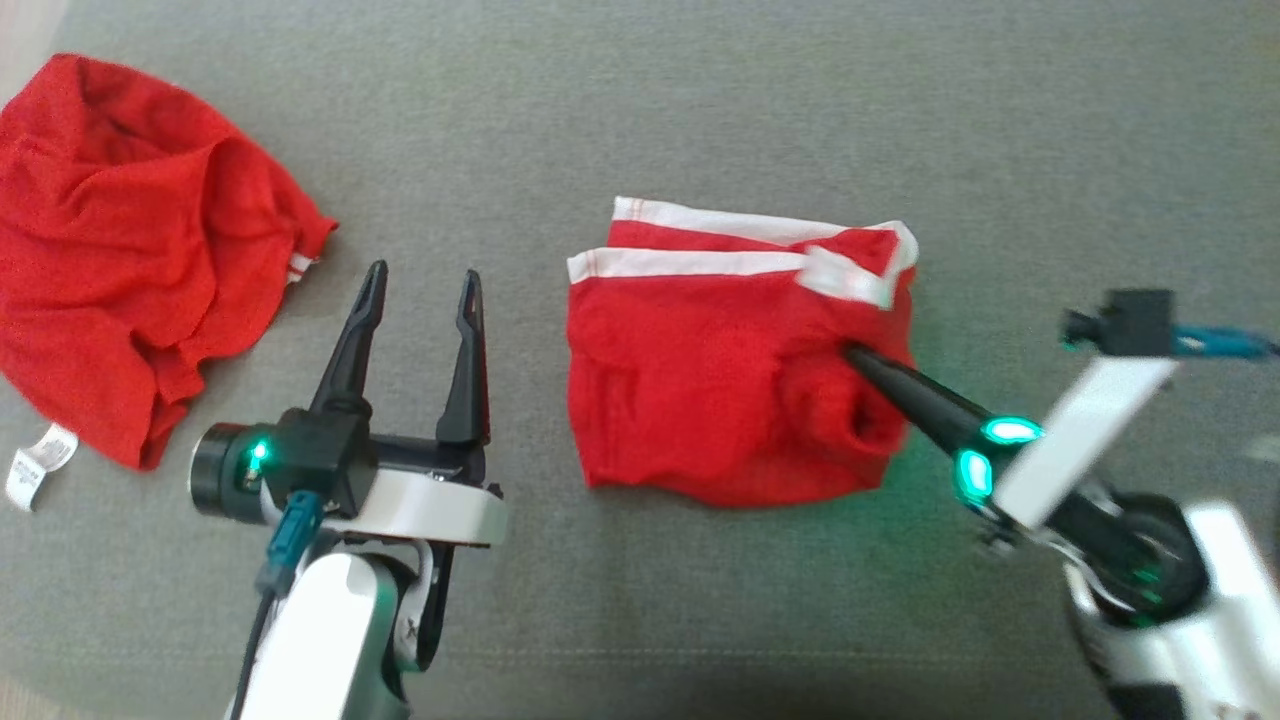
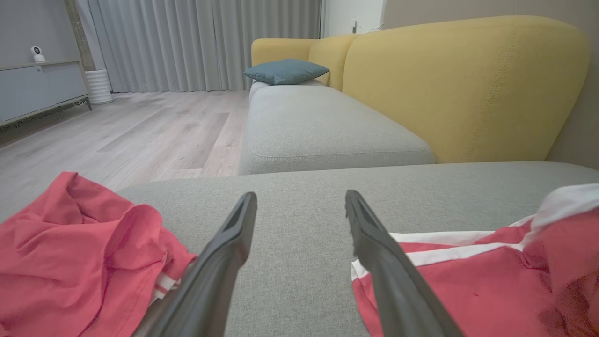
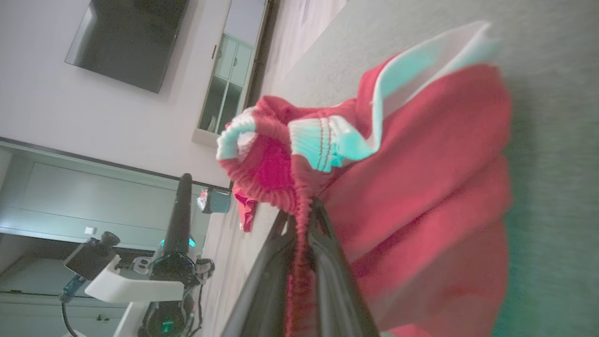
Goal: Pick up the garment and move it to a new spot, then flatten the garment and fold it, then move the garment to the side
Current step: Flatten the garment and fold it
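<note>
A folded red garment with white bands (image 1: pixel 720 390) lies on the grey sofa cushion (image 1: pixel 640 120) at the middle of the head view. My right gripper (image 1: pixel 860 360) comes in from the lower right and is shut on a fold of that garment's red fabric (image 3: pixel 302 210), which runs pinched between its two fingers in the right wrist view. My left gripper (image 1: pixel 420 290) hovers open to the left of the folded garment, with bare cushion between its fingers (image 2: pixel 220 262). The garment's white-banded edge (image 2: pixel 468 252) shows at the right of the left wrist view.
A second red garment (image 1: pixel 130 250), crumpled, lies at the cushion's left with a white label (image 1: pixel 40 460). Beyond are the yellow sofa back (image 2: pixel 468 89), a blue-grey pillow (image 2: pixel 285 70) and wooden floor (image 2: pixel 140 126). The cushion's front edge runs along the bottom of the head view.
</note>
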You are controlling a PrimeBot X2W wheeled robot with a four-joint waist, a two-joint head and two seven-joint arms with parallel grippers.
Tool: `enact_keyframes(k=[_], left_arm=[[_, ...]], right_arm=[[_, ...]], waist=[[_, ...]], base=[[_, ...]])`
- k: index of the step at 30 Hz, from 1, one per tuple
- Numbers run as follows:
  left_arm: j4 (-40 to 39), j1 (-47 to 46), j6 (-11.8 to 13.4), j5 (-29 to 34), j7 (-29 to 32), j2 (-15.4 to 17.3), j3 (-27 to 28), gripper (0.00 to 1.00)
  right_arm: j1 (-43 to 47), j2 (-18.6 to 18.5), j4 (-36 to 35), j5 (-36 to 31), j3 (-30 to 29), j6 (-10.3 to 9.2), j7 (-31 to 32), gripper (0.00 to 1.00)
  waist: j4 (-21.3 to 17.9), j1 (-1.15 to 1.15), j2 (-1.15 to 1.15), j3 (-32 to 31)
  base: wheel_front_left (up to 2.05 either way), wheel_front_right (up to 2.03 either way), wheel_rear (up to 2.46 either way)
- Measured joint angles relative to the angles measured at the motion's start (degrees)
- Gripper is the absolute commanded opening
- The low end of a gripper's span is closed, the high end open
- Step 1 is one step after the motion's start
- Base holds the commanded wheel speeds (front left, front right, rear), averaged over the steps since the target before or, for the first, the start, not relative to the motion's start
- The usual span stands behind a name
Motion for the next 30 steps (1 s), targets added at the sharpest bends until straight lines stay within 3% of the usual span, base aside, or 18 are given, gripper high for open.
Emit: enact_keyframes(k=[3, 10, 21, 22, 23, 24, 30], left_arm=[[0.15, -0.1, -0.46, 0.19, 0.0, -0.42, -0.37, 1.0], [0.47, -0.48, -0.96, 0.19, 0.0, -0.9, -1.3, 1.0], [0.89, -0.59, -0.96, 0.27, 0.0, -1.33, -1.4, 1.0], [0.92, -0.63, -0.97, 0.29, 0.0, -1.34, -1.4, 1.0], [1.0, -0.71, -0.98, 0.29, 0.0, -1.37, -1.4, 1.0], [1.12, -0.87, -0.98, 0.4, 0.0, -1.42, -1.41, 1.0], [1.37, -1.27, -1.41, 0.7, 0.0, -1.56, -1.41, 1.0]], right_arm=[[-5.4, 4.17, 4.71, -1.56, 3.61, 0.0, -1.42, 0.0], [-9.95, 5.95, 13.16, -8.38, 10.18, 0.0, -7.24, 0.0], [-13.27, 6.66, 20.09, -10.24, 17.45, 0.0, -20.4, 0.0], [-13.78, 6.67, 20.25, -10.11, 18.16, 0.0, -21.43, 0.08], [-14.33, 6.66, 20.51, -10.01, 19.17, 0.0, -22.17, 0.69], [-14.71, 6.6, 20.67, -9.98, 20.28, 0.0, -22.75, 1.0], [-16.86, 3.58, 20.47, -14.02, 26.59, 0.0, -32.94, 1.0]], waist=[[1.23, 0.0, 0.0, 0.37], [3.34, 0.0, 0.0, 0.91], [4.29, 0.0, 0.0, 1.82], [4.22, 0.0, 0.0, 1.87], [4.13, 0.0, 0.0, 1.88], [4.06, 0.0, 0.0, 1.86], [3.81, 0.0, 0.0, 1.65]], base=[[0.0, 0.0, 0.0], [0.0, 0.0, 0.0], [0.0, 0.0, 0.0], [0.0, 0.0, 0.0], [0.0, 0.0, 0.0], [0.0, 0.0, 0.0], [0.0, 0.0, 0.0]])
